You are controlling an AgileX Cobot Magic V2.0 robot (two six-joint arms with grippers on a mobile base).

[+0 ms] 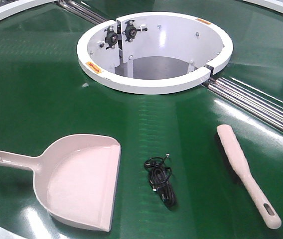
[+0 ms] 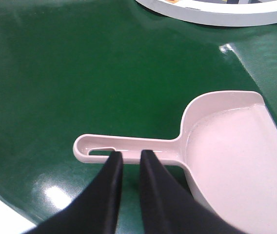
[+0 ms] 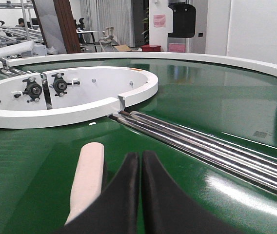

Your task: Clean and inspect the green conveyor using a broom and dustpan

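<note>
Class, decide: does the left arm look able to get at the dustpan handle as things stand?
Probably yes: the left gripper hovers still well short of the dustpan handle, jaws slightly apart, with only bare green conveyor around it.

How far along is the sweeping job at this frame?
Nothing looks done: the dustpan and broom both lie on the green conveyor, ungripped, and a black cable sits between them. In hand: the left gripper is still well short of the dustpan's handle, the right gripper beside the broom. Remaining: grasping, sweeping, inspecting.
</note>
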